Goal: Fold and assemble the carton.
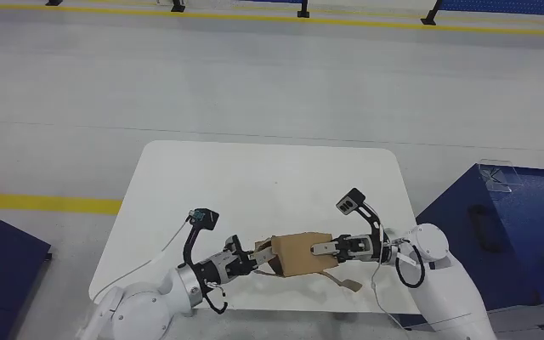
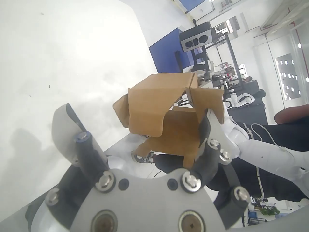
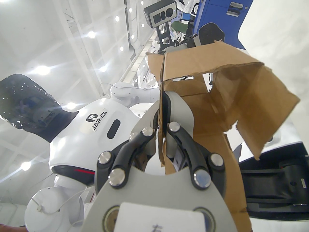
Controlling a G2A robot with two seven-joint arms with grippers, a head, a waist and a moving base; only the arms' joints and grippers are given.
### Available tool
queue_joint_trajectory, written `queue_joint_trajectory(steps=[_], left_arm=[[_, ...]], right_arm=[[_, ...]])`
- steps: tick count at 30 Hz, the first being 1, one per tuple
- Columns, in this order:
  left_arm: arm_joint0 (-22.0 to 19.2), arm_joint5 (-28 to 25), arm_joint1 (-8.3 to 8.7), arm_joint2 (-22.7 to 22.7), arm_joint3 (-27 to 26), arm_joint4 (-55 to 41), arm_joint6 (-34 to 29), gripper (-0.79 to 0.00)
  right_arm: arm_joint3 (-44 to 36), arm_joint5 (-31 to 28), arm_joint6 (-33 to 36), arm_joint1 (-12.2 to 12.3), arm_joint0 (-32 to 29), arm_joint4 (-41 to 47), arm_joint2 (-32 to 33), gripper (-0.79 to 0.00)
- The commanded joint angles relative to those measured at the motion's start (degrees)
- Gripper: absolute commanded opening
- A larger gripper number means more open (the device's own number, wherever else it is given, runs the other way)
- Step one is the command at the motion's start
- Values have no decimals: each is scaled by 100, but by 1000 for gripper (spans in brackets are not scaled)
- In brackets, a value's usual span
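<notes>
Top view: we have the carton [image 1: 299, 252] raised into a tube, flaps not yet closed; right gripper [image 3: 162, 112] pinches a wall, left gripper [image 2: 135, 118] spread open.

Top cam overhead, faces down at table [image 1: 255, 170]; wrist cams close, share carton [image 2: 147, 102].

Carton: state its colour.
The carton is plain brown cardboard, with no pattern in sight. It shows best in the right wrist view.

You've got a carton [image 1: 297, 253] of matt brown cardboard, edges rough & torn. Your tabletop [image 1: 255, 178] is smooth white w/ slight sheen.
</notes>
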Motion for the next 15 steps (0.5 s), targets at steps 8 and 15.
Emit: queue_joint_trajectory(steps=[8, 15], left_arm=[[-45, -62, -18, 53, -15, -109, 345, 0], [363, -635, 13, -479, -260, -895, 606, 0]], right_arm=[[269, 312, 0, -18, 117, 701, 3, -785], [733, 859, 118, -63, 364, 1578, -8, -785]])
